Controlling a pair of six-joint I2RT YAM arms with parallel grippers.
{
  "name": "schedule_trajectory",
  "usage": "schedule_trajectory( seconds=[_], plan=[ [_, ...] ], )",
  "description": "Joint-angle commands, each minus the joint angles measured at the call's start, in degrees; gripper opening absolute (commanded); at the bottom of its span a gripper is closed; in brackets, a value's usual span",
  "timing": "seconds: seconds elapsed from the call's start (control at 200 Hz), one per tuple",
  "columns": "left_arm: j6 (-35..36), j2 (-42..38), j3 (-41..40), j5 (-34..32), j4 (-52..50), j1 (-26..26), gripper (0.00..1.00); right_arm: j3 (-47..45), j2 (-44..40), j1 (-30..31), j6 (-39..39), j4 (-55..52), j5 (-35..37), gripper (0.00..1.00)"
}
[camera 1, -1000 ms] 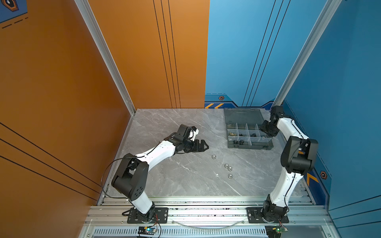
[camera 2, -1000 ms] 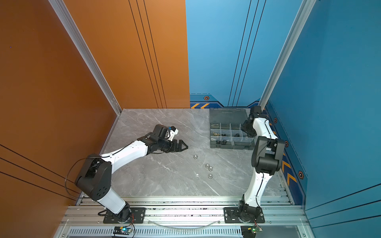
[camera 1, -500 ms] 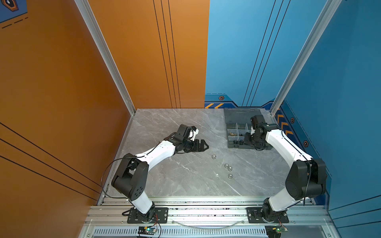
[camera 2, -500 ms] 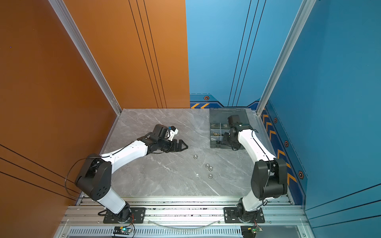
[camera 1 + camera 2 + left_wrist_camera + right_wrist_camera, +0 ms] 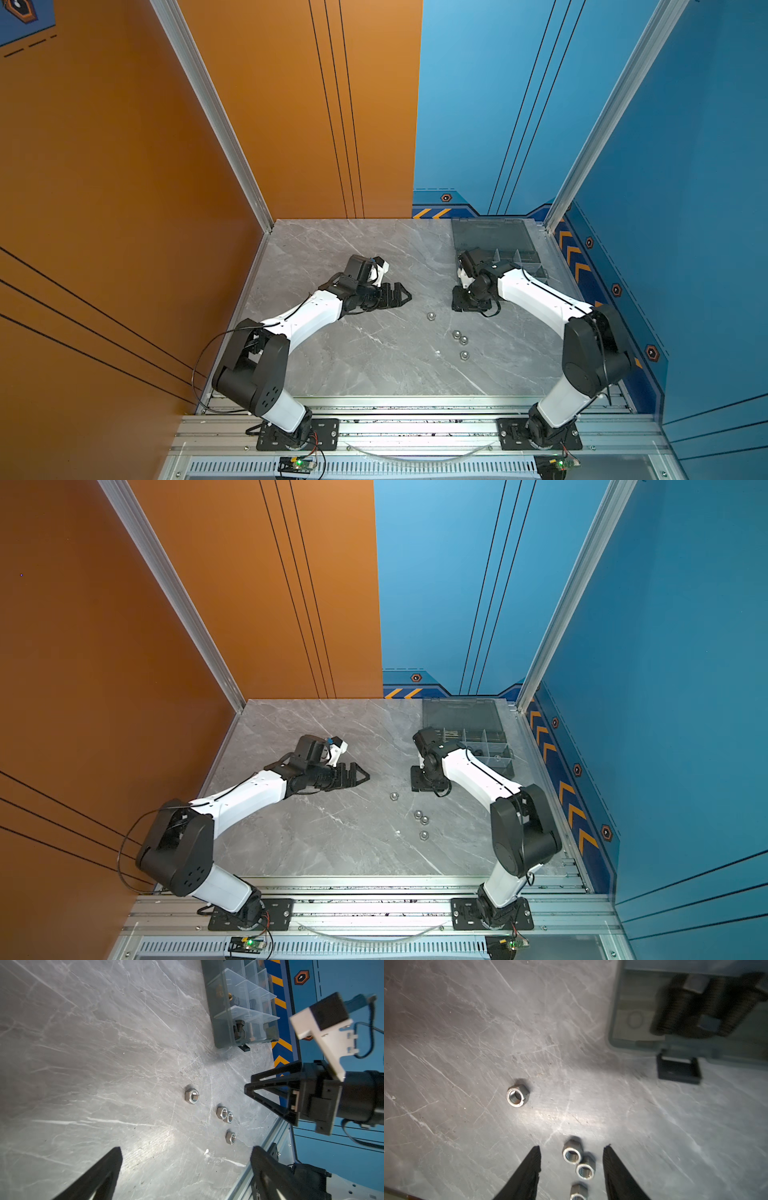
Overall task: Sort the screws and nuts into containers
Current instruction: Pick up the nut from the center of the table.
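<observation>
Right wrist, four loose nuts (image 5: 572, 1155), organizer box (image 5: 629, 1045) near (screws (image 5: 691, 1007) inside)

Orange wall panels (image 5: 124, 166) fill the frame's left, blue panels (image 5: 685, 166) the right. A grey marbled tabletop (image 5: 353, 365) lies below.

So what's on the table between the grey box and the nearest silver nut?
Nothing. Between the box and that nut the table is bare, as the right wrist view shows.
</observation>
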Motion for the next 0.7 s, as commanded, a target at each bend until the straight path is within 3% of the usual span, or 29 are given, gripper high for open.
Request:
schedule_trajectory(
  seconds=[0.0, 0.275, 0.691],
  plan=[
    [-0.7, -2.3, -1.6, 0.7, 0.3, 0.6, 0.98, 3.2, 3.7, 2.4, 0.3, 1.9, -0.2, 0.51],
    [-0.6, -4.5, -3.2, -1.3, -1.7, 1.5, 0.98, 6.6, 10.2, 6.6, 7.9, 3.6, 0.7, 0.52],
    [0.3, -3.9, -2.9, -3.1, -4.7, 1.6, 0.98, 9.6, 14.5, 10.0, 10.5, 1.1, 3.9, 0.52]
  ],
)
